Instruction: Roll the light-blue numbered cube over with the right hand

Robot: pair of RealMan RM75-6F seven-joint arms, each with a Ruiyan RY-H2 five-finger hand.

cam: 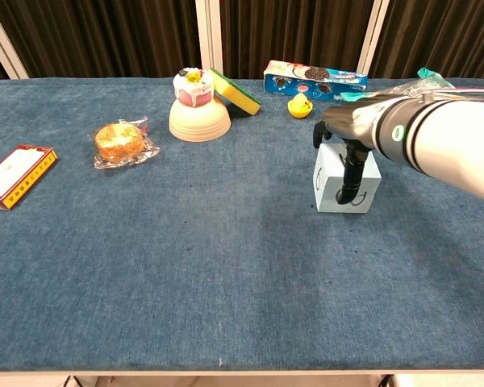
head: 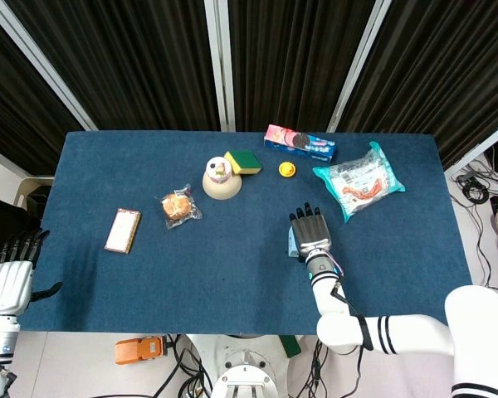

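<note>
The light-blue numbered cube (cam: 329, 190) stands on the blue table (head: 191, 274), right of centre. My right hand (cam: 361, 121) lies palm down over its top, with the thumb (cam: 351, 173) hanging down the front face and hiding the number there. From the head view only the cube's left edge (head: 292, 242) shows beside the right hand (head: 310, 233), whose fingers are spread and point to the far side. My left hand (head: 8, 280) hangs off the table's near left corner, fingers apart, holding nothing.
Behind the cube lie a snack bag (head: 358, 180), a cookie box (head: 300, 143) and a yellow duck (head: 287, 169). Further left stand a bowl with a toy cake (head: 221, 181), a sponge (head: 244, 162), a wrapped bun (head: 178, 206) and a small flat box (head: 123, 230).
</note>
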